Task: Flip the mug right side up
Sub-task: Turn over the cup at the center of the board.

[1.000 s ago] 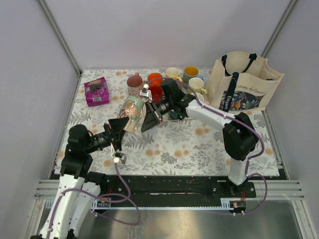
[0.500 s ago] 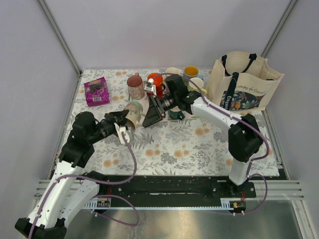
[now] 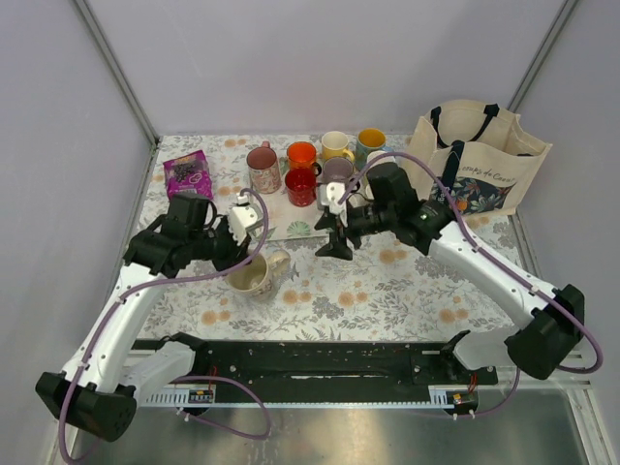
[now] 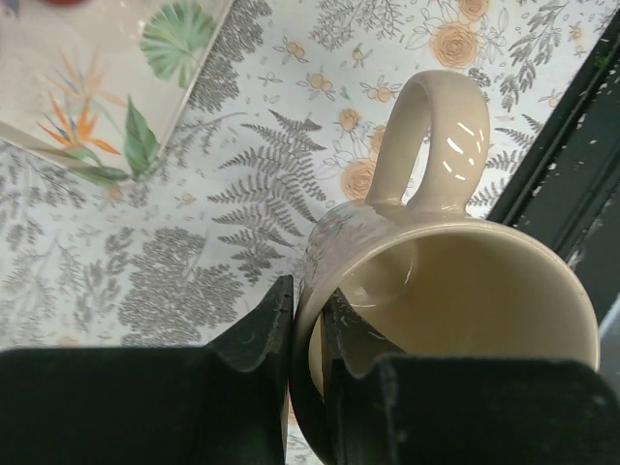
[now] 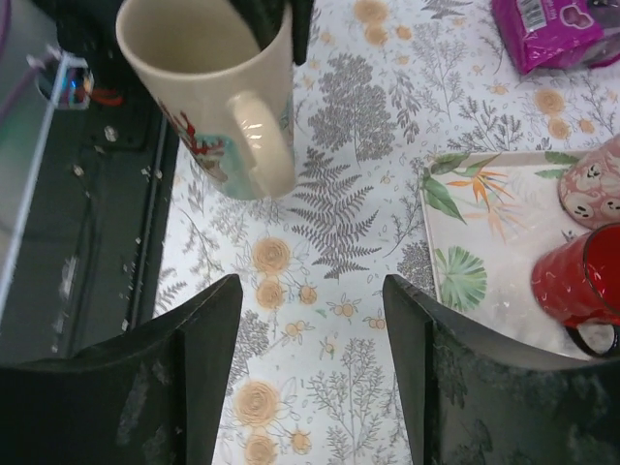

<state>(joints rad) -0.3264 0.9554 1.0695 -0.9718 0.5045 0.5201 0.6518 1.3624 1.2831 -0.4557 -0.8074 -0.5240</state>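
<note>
Mug [image 3: 254,278] now upright in left gripper [image 4: 305,312], right gripper [image 5: 310,291] released.

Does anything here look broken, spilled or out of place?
Nothing stands out. The cream mug is mouth up, its wall pinched by the left gripper; the right gripper hangs open and empty. No spills or breaks show.

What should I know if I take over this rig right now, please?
Left pincer: shut on the mug rim, one finger inside, one outside.
Right pincer: open, empty, apart from the mug, over the cloth.
Mug: mouth up, on the near side of the tray; whether it rests on the cloth is unclear.
Done: mug is right side up.
Left: make sure it rests on the cloth, release it and withdraw.
</note>
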